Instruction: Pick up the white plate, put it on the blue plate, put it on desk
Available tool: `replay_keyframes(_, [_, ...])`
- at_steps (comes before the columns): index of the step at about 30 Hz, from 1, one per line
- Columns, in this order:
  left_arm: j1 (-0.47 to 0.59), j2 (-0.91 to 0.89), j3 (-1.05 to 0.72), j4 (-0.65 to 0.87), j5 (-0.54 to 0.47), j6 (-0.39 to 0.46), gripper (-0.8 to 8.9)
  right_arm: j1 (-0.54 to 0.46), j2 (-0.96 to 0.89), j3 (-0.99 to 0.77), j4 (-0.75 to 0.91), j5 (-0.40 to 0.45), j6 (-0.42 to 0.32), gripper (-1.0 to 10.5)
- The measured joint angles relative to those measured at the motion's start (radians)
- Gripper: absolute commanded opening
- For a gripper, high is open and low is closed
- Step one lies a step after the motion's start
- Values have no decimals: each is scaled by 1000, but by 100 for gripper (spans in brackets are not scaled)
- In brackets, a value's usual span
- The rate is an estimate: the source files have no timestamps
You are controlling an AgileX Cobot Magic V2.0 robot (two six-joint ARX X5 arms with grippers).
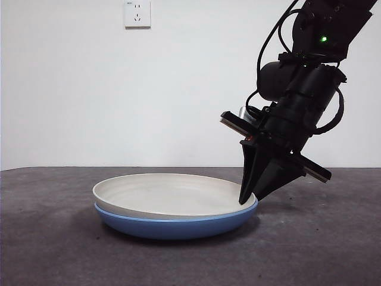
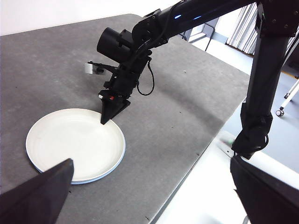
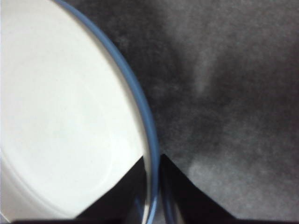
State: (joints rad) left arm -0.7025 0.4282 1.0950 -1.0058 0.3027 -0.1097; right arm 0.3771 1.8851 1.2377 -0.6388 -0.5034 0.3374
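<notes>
The white plate (image 1: 172, 193) (image 2: 70, 137) (image 3: 60, 107) lies nested in the blue plate (image 1: 172, 226) (image 2: 96, 180) (image 3: 135, 88), both on the desk (image 1: 321, 250) (image 2: 187, 93) (image 3: 224, 93). Only a thin blue rim shows around the white one. My right gripper (image 1: 245, 201) (image 2: 103, 122) (image 3: 153, 186) comes down steeply at the stack's right rim. Its jaws stand narrow across that rim, one over the white plate and one outside, shut on it. My left gripper (image 2: 149, 196) hovers high above the desk's near edge, jaws wide apart and holding nothing. It is out of the front view.
A wall socket (image 1: 137, 13) sits high on the white wall behind. In the left wrist view the desk's edge (image 2: 205, 140) runs beside the right arm's black base column (image 2: 261, 93), with floor and chair legs beyond.
</notes>
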Motion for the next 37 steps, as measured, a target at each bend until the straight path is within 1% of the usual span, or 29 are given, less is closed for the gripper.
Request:
replay_keyframes(1, [0, 0, 0, 0, 0, 0, 598, 0, 0, 0, 0, 2, -1, 241])
replay_keyframes(3, [0, 0, 0, 0, 0, 0, 598, 0, 0, 0, -2, 3, -2, 367])
replay_keyframes(4, [0, 0, 0, 0, 0, 0, 598, 0, -2, 1, -7, 4, -5, 402])
replay_keyframes(9, [0, 0, 0, 0, 0, 0, 598, -6, -70, 1, -69, 16, -31, 419])
replay_keyframes(17, [0, 0, 0, 0, 0, 0, 598, -11, -343, 2, -191, 117, -79, 553])
replay_keyframes(21, [0, 0, 0, 0, 0, 0, 598, -8, -523, 2, -282, 147, -96, 556])
replay_keyframes(27, [0, 0, 0, 0, 0, 0, 598, 17, -819, 2, -404, 218, -106, 556])
replay_keyframes(31, [0, 0, 0, 0, 0, 0, 598, 30, -1002, 3, -477, 219, -108, 556])
replay_keyframes(37, [0, 0, 0, 0, 0, 0, 598, 42, -1218, 3, -585, 218, -129, 556])
